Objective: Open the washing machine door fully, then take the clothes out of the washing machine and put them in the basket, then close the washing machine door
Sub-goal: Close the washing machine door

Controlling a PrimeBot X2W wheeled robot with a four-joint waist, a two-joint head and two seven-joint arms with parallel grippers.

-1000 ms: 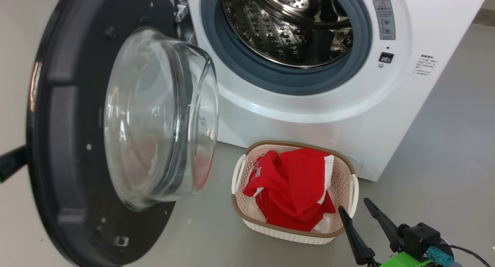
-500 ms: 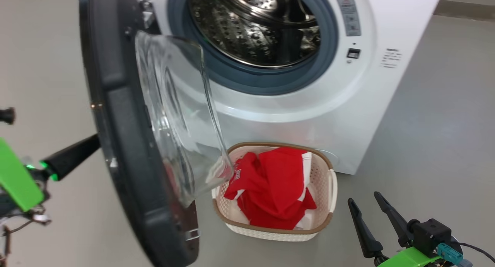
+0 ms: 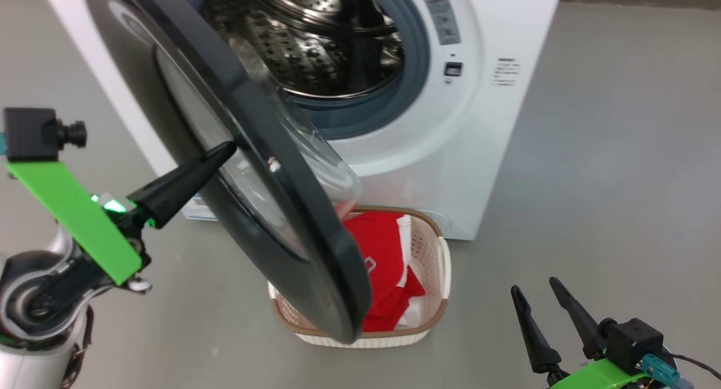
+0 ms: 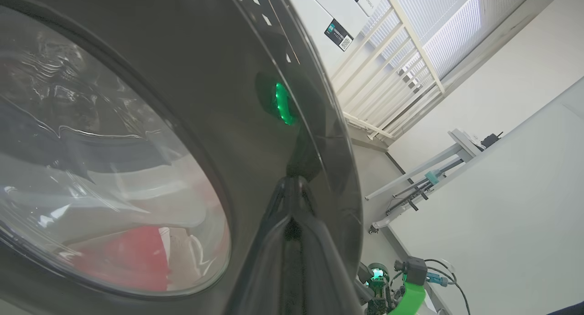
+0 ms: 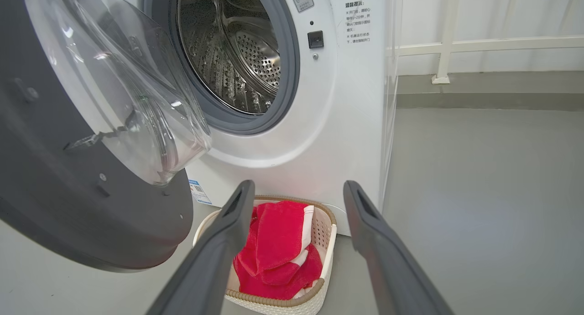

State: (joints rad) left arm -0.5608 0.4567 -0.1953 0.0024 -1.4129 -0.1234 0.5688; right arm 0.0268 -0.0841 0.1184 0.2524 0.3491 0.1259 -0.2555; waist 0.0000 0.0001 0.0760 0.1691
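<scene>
Left arm stretched forward, the left gripper (image 3: 223, 151), fingers together, touches its tips to the black rim of the part-open washing machine door (image 3: 293, 209), with the clothes (image 3: 377, 248) in the basket (image 3: 426, 248) below and beyond it, while the right gripper (image 3: 533, 286) gapes empty.

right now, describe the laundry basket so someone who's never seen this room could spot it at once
Start at the big white front-loading washing machine with its round black-rimmed door half open. On the grey floor at its foot, partly behind that door, sits a small cream perforated basket. Its brown woven-look rim and the red clothes inside set it apart.
</scene>
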